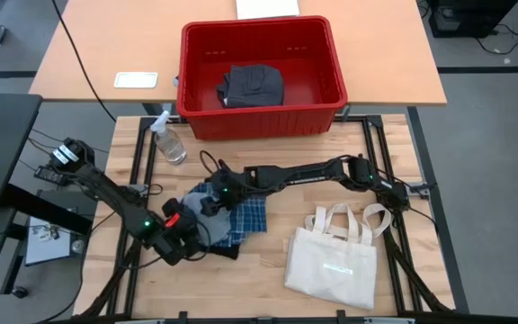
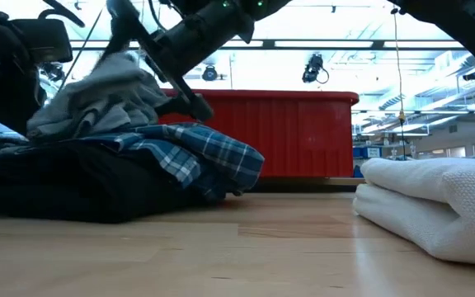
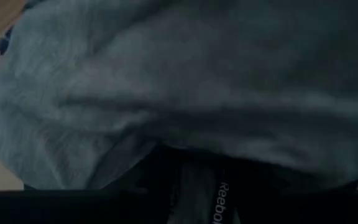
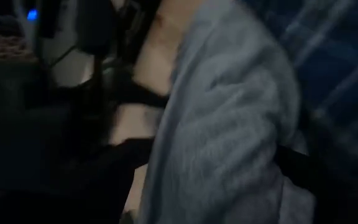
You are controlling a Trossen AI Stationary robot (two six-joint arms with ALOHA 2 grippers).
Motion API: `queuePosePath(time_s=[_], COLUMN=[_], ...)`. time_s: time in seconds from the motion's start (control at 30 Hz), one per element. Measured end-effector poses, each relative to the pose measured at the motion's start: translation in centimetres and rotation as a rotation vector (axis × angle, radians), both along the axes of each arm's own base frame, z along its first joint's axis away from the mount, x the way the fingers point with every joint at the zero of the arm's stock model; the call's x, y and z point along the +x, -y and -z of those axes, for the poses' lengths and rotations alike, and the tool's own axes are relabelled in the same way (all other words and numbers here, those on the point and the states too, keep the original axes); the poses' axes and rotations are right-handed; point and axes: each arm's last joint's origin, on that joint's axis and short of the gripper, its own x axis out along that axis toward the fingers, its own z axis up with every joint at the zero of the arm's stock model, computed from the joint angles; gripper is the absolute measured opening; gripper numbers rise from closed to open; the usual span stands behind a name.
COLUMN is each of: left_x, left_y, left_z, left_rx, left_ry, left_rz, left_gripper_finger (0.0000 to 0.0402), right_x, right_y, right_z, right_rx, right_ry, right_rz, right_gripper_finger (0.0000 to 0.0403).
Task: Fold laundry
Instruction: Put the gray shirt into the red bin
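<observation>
Both hands, left hand (image 1: pixel 180 236) and right hand (image 1: pixel 212 200), meet the laundry pile (image 1: pixel 232 220) on the wooden tabletop (image 1: pixel 268 292) under bright ceiling lights (image 2: pixel 303 43); their grip cannot be told.

We saw a gray floor (image 1: pixel 488 135) around two wooden tables (image 1: pixel 268 288), and long bright lights (image 2: pixel 402 43) on the ceiling.

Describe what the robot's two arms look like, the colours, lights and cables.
Both arms are dark, nearly black, built of slim jointed links. The left arm carries a small green light and a red patch near its end effector, with white labels at its base. The right arm shows green lights near its end effector. Thin black cables loop along both.
</observation>
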Motion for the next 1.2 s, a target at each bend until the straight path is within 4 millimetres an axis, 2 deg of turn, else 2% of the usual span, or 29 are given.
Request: queuePosePath(time_s=[0.2, 0.4, 0.63, 0.9, 1.03, 1.2], left_x=[0.4, 0.5, 0.5, 0.5, 0.5, 0.4], left_y=[-0.4, -0.5, -0.5, -0.5, -0.5, -0.5], left_z=[0.0, -0.1, -0.1, -0.1, -0.1, -0.2], left_rx=[-0.001, 0.006, -0.001, 0.009, 0.019, -0.001], left_ry=[0.011, 0.02, 0.022, 0.024, 0.029, 0.027], left_rz=[-0.028, -0.037, -0.041, -0.038, -0.037, -0.037], left_gripper_finger=[0.0144, 0.0144, 0.0144, 0.0144, 0.0144, 0.0144], right_x=[0.2, 0.1, -0.5, -0.1, -0.2, -0.1], right_y=[-0.8, 0.2, 0.1, -0.2, -0.2, 0.0], right_z=[-0.3, 1.9, 1.9, 1.6, 1.7, 1.8], right_rx=[0.037, 0.037, 0.018, 0.052, 0.049, 0.056], right_ry=[0.035, -0.074, -0.127, -0.062, -0.075, -0.072], right_rz=[-0.02, -0.036, -0.059, -0.123, -0.12, -0.14], right_gripper_finger=[0.0345, 0.0345, 0.0345, 0.0338, 0.0281, 0.0144])
